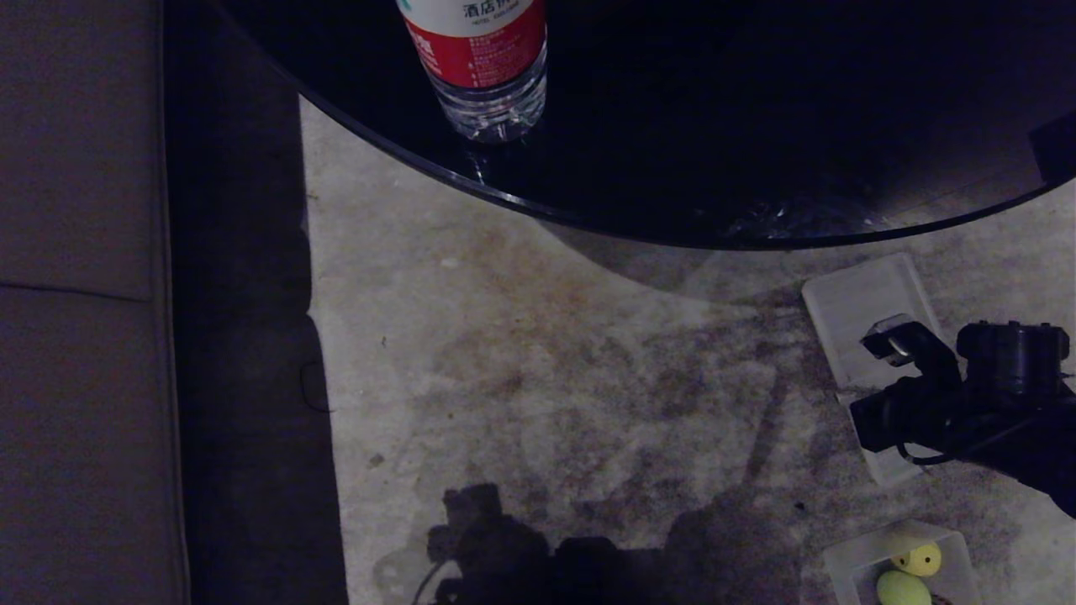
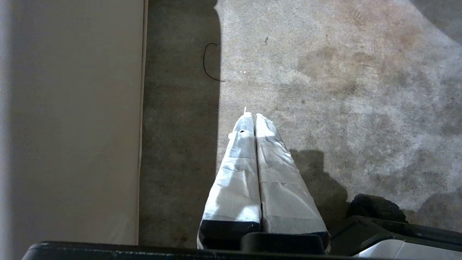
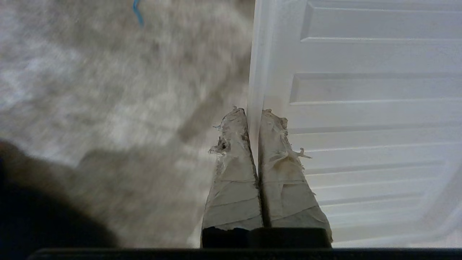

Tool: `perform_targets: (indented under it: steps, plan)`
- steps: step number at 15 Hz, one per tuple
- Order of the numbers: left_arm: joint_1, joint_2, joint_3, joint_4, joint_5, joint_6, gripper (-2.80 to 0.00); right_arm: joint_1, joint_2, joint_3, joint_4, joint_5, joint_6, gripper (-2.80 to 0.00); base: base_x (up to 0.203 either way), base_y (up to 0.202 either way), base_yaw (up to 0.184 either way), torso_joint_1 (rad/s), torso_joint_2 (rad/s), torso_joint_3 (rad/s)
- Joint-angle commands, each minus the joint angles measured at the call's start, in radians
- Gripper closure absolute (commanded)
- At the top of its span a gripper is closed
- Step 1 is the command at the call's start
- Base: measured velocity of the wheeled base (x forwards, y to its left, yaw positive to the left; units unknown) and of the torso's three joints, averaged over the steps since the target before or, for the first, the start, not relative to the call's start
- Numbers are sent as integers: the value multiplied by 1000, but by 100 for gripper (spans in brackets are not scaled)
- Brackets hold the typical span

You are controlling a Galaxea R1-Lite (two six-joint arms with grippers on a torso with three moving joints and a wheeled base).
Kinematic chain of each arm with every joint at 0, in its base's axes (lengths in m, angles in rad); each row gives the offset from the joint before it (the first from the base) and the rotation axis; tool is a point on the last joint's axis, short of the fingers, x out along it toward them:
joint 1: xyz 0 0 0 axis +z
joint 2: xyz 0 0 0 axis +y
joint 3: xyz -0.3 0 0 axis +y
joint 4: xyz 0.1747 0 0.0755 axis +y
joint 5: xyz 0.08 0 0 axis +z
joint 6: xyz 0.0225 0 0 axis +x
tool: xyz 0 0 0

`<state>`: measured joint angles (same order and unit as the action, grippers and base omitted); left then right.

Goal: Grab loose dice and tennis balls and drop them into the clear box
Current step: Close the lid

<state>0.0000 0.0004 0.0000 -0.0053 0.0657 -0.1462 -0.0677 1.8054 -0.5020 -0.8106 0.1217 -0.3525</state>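
The clear box (image 1: 849, 565) sits on the carpet at the bottom right of the head view. Inside it lie a yellow die (image 1: 918, 557) and a tennis ball (image 1: 901, 589). No loose dice or balls show on the carpet. My right gripper (image 1: 888, 340) (image 3: 253, 112) holds the edge of a flat ribbed lid (image 1: 857, 294) (image 3: 361, 90), farther away than the box. My left gripper (image 2: 251, 115) is shut with nothing in it, over bare carpet beside the sofa.
A black round table (image 1: 672, 151) with a water bottle (image 1: 481, 63) on it fills the top of the head view. A sofa (image 1: 80, 294) (image 2: 72, 126) runs along the left. Stained carpet (image 1: 546, 378) lies between them.
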Motion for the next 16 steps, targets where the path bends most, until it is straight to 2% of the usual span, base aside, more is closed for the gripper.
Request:
perform_targets:
  steps: [1,7,11,16]
  plan:
    - [0,0,0,-1,0,-1,0,0,-159,52,44,-4,31,0,0,0,0,0,0,0]
    - [0,0,0,-1,1,-1,0,0,-574,135,414,-40,170,0,0,0,0,0,0,0]
    - [0,1,0,-1,0,-1,0,3,-808,194,621,-58,211,0,0,0,0,0,0,0]
    - [0,1,0,-1,0,-1,0,-1,-932,251,666,-63,237,0,0,0,0,0,0,0]
